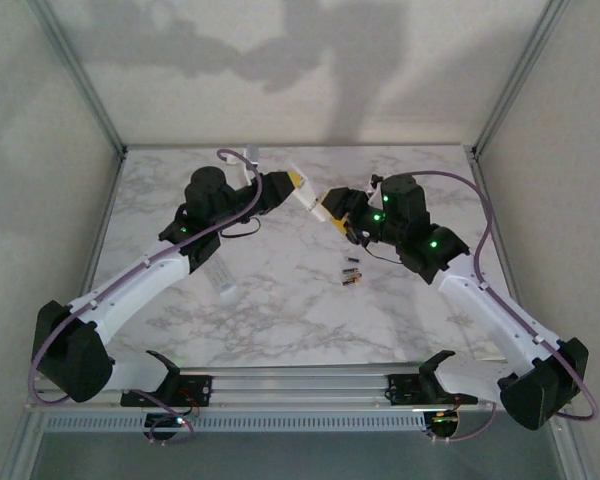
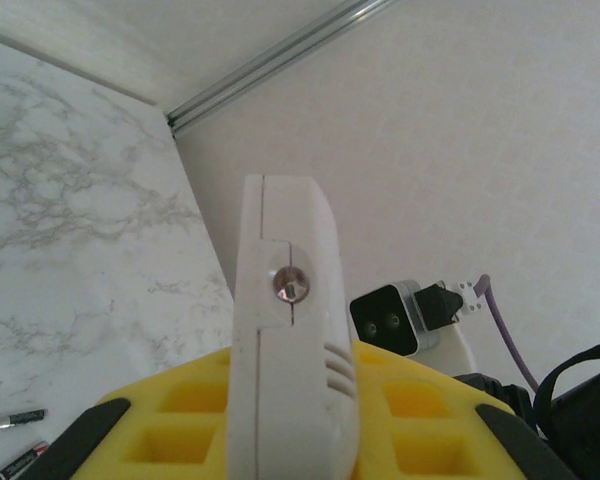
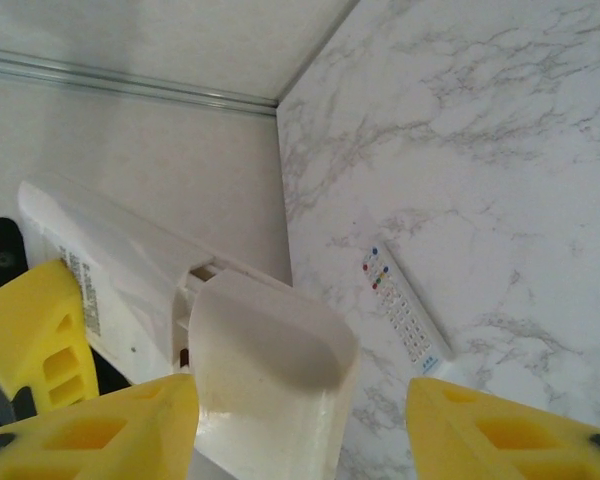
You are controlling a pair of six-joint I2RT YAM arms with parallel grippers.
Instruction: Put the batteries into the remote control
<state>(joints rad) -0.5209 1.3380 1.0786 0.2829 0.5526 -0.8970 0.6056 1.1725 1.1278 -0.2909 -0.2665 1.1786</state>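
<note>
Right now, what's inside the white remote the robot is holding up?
A small gap shows in the white remote where its back cover sits partly off. The cover hides whatever is inside. Some batteries lie on the table.

batteries (image 1: 350, 272) too small to count, slim remote (image 1: 223, 284) partly under left arm (image 1: 150, 275), held remote (image 2: 290, 350) cropped below

White arms (image 1: 140, 285), black joints (image 1: 75, 352), purple cables (image 1: 450, 176), green lights (image 1: 432, 241), yellow fingers (image 3: 100, 430).
</note>
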